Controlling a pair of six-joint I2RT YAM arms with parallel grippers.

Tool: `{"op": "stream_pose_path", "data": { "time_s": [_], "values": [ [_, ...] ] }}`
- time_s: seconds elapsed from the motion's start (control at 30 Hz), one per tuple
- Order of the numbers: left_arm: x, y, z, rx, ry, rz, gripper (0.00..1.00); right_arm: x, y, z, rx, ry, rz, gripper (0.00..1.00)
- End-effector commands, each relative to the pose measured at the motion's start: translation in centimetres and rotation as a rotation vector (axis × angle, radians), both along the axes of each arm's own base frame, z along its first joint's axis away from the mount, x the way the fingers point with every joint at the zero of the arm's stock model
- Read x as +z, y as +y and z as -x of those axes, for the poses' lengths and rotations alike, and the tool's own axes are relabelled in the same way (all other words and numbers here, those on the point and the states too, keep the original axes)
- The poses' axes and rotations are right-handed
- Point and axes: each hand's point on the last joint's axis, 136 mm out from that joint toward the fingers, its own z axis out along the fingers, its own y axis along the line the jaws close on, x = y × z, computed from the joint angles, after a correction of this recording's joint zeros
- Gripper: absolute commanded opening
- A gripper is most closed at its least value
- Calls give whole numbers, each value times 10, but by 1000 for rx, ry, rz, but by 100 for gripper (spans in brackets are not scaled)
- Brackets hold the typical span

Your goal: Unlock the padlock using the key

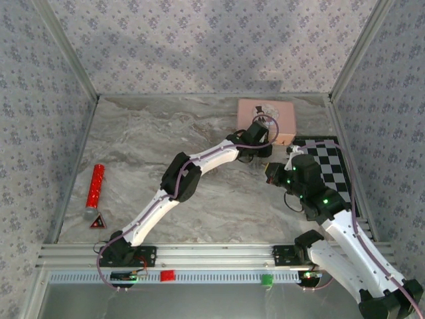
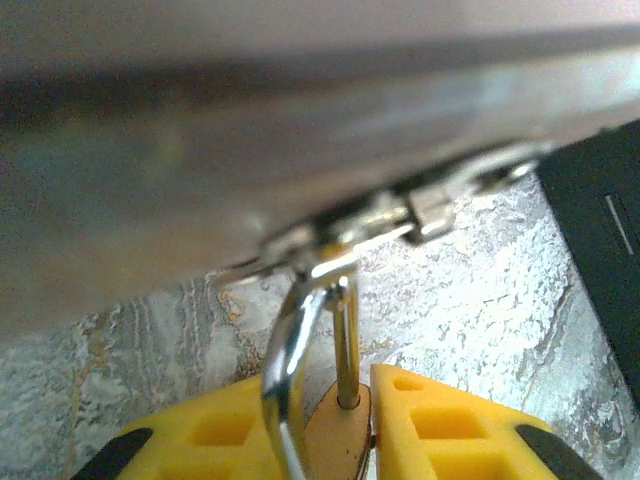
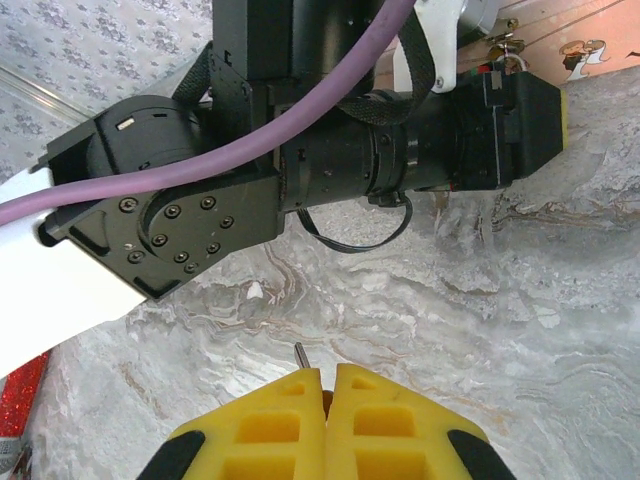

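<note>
The left tool (image 2: 340, 398) is pinching the padlock (image 2: 340, 440), which is hanging locked on the pink tin's (image 1: 255, 109) hasp, while the right tool (image 3: 328, 376) is clamping the key (image 3: 299, 354), not yet inserted.

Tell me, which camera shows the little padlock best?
The left wrist view: the padlock sits close up between yellow fingers, shackle clear. From the top the left arm hides it; the right wrist catches a tiny distant glint.

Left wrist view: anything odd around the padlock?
Nothing stands out. The small brass padlock sits between the left gripper's yellow fingers, its silvery shackle hooked through a blurred metal latch; no damage visible.
</note>
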Motion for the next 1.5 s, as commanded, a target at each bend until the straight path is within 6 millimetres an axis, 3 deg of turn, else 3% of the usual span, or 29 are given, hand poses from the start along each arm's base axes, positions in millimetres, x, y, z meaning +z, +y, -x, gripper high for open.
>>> {"op": "stream_pose_path", "data": {
  "time_s": [0.0, 0.17, 0.27, 0.47, 0.63, 0.73, 0.87, 0.97, 1.1, 1.47],
  "values": [
    [17, 2, 5, 2, -4, 7, 20, -3, -2, 2, -14, 15, 1, 0],
    [26, 17, 8, 27, -18, 13, 12, -3, -3, 3, -16, 15, 3, 0],
    [29, 44, 4, 81, -18, 36, 7, -4, -3, 3, -16, 17, 3, 0],
    [21, 132, -15, 226, -22, 23, 0, -5, -1, 0, -13, 17, 0, 0],
    [1, 229, -30, 393, 27, -2, 0, -6, 1, -3, -7, 23, 0, 0],
    [-2, 280, -23, 466, 38, -20, 0, -7, 2, -4, -6, 26, 1, 0],
    [-8, 326, 2, 525, 73, -64, 0, -10, 3, -6, -6, 32, 1, 0],
    [-13, 332, 28, 513, 120, -89, 0, -12, 7, -9, 4, 41, -1, 0],
    [-21, 324, 59, 505, 202, -77, 0, -14, 10, -11, 13, 49, -6, 0],
    [4, 255, 117, 521, 379, 155, 0, -38, 29, -6, 55, 120, -77, 0]
  ]
}}
